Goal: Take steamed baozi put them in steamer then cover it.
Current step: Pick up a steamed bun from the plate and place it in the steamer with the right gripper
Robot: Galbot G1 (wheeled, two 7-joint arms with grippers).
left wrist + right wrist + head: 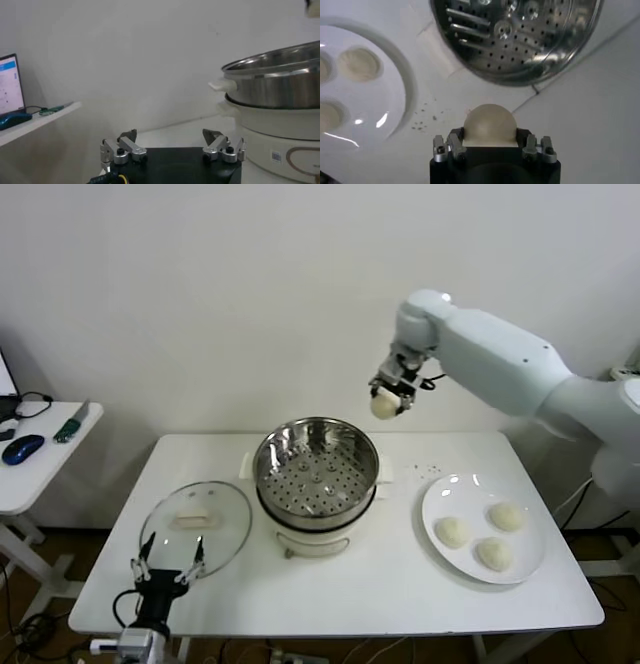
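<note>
White wall is filling the background, with a white table (380,584) stretching across the lower half of the head view. At centre, the steamer (316,467) is sitting on its white pot base, basket showing only its perforated floor. The cover (196,526) is lying flat on the table at lower left, just beside the pot. At lower right, a white plate (436,502) is carrying three steamed baozi (452,531). The right tool (388,400) is hanging in the air in the upper right of centre, above the steamer's far right rim, gripping a fourth bun (489,125). The left tool (166,571) is waiting at the bottom left edge, fingers spread wide. A side desk (40,469) is showing at far left.
</note>
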